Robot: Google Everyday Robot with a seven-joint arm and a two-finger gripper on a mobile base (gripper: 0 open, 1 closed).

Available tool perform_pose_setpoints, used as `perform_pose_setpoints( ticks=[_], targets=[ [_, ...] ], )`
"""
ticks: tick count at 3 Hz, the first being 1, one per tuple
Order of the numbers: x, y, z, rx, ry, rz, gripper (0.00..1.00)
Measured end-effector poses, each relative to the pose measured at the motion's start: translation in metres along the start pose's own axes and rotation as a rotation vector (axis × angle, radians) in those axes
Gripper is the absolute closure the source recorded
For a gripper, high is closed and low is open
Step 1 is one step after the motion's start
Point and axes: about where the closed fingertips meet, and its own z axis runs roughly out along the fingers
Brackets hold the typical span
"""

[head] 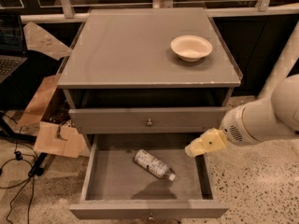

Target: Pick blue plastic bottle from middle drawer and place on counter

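The blue plastic bottle (pixel 153 164) lies on its side in the open middle drawer (pixel 112 181), near the drawer's centre, with its white cap pointing to the front right. My gripper (pixel 200 146) is a cream-yellow tip on a white arm reaching in from the right. It hangs over the drawer's right side, up and to the right of the bottle and apart from it. The grey counter (pixel 131 45) is the cabinet's top.
A cream bowl (pixel 191 47) stands on the counter's back right. A shut drawer front with a knob (pixel 149 120) sits above the open drawer. Cardboard pieces (pixel 56 139), cables (pixel 18 171) and a laptop (pixel 9 45) are on the left.
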Motion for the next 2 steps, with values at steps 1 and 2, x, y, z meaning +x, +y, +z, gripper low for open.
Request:
perform_pose_setpoints(
  ticks=[1,2],
  targets=[
    [0.0199,-0.0099,0.0344,-0.004,0.037,0.061,0.00],
    [0.0216,-0.0102,0.0374,-0.008,0.040,0.068,0.00]
  ],
)
